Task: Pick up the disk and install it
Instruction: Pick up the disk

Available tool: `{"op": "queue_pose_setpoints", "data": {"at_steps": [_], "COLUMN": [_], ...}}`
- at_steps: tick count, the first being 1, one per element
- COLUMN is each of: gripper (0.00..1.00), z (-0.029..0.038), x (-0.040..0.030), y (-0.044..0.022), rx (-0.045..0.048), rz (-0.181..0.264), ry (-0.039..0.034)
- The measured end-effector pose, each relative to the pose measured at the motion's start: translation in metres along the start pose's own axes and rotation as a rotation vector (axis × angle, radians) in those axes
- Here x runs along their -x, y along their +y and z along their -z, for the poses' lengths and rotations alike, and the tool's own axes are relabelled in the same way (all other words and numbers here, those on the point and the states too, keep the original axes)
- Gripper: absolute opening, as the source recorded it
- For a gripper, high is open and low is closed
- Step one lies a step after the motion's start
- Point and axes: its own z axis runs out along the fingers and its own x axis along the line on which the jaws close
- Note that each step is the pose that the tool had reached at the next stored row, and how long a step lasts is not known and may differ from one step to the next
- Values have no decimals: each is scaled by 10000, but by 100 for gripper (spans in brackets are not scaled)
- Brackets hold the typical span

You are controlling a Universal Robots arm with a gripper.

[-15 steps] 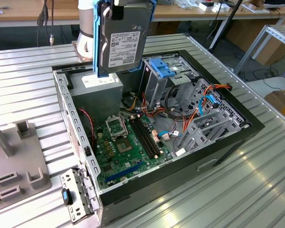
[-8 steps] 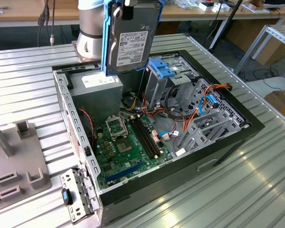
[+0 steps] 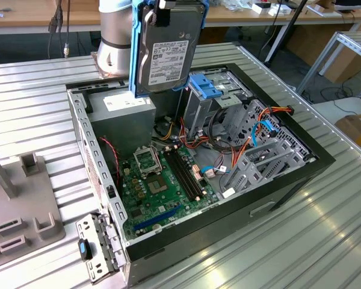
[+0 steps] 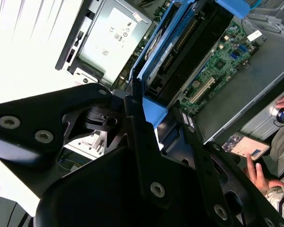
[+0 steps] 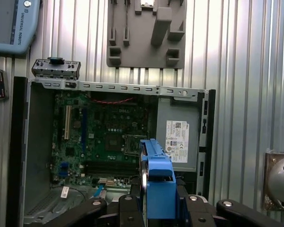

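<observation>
In the exterior view the disk (image 3: 168, 54) is seen clamped upright in the gripper (image 3: 162, 12), hanging beneath it, with the cage (image 3: 195, 114) lower still. Pick-up is judged done; alignment with the cage is called for.

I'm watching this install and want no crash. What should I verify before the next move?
1. Grip: the pincer clamps the disk by its blue carrier: ok.
2. Disk upright over the open case: ok.
3. Slot of the drive cage free: cannot tell.
4. Path free of cables: not ok, they bunch beside the cage.
5. People clear: not ok, a hand lies beside the case in the second wrist view.
</observation>
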Motion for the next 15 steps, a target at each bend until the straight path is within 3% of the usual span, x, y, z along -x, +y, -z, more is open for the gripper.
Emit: {"op": "queue_pose_setpoints", "data": {"at_steps": [15], "gripper": [36], "z": [1], "x": [-22], "y": [0], "rx": [0], "rz": [3], "ry": [1]}}
